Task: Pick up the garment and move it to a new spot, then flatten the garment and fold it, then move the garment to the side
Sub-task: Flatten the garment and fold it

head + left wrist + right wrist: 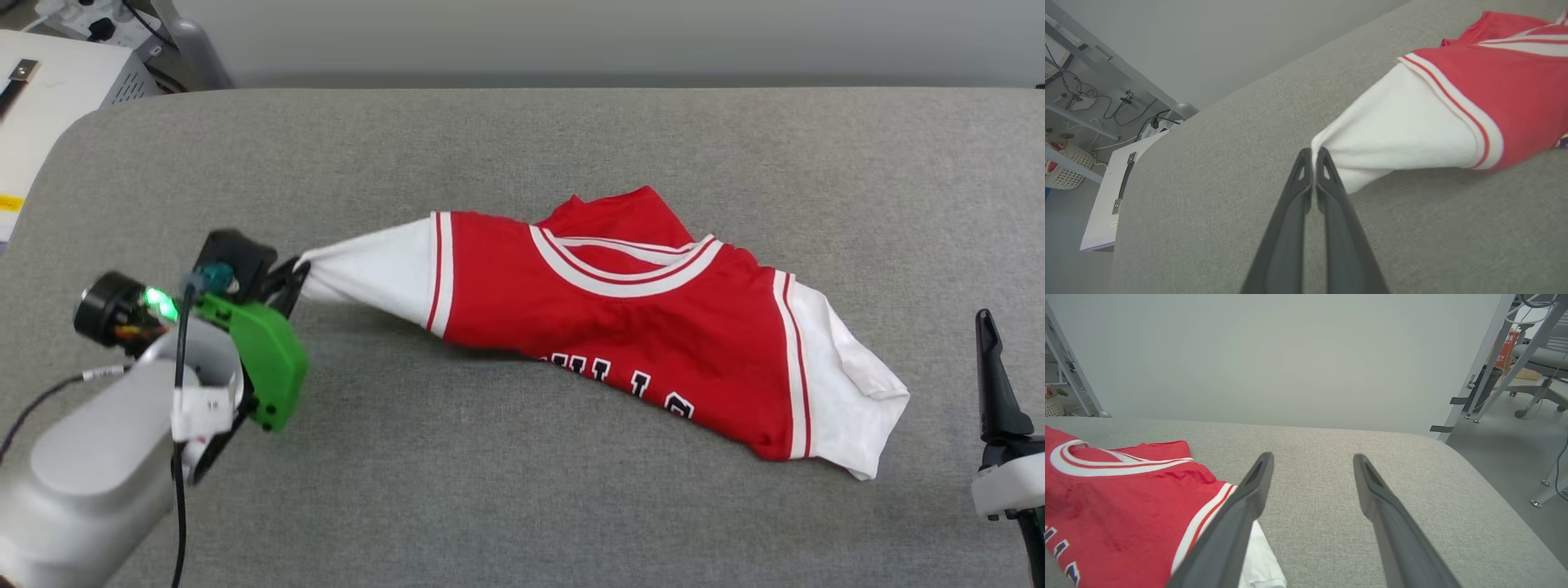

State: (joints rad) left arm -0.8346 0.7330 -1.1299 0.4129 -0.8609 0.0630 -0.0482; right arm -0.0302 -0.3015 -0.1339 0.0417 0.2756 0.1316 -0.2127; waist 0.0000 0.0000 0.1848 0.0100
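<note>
Where the left forearm angles in from the lower left over the grey table, the left claw points right, pinched shut on the white sleeve tip of the shirt. The shirt runs rightward from it across the table's middle, bunched. Far right, the right claw points forward, wide and empty, near the other sleeve.
</note>
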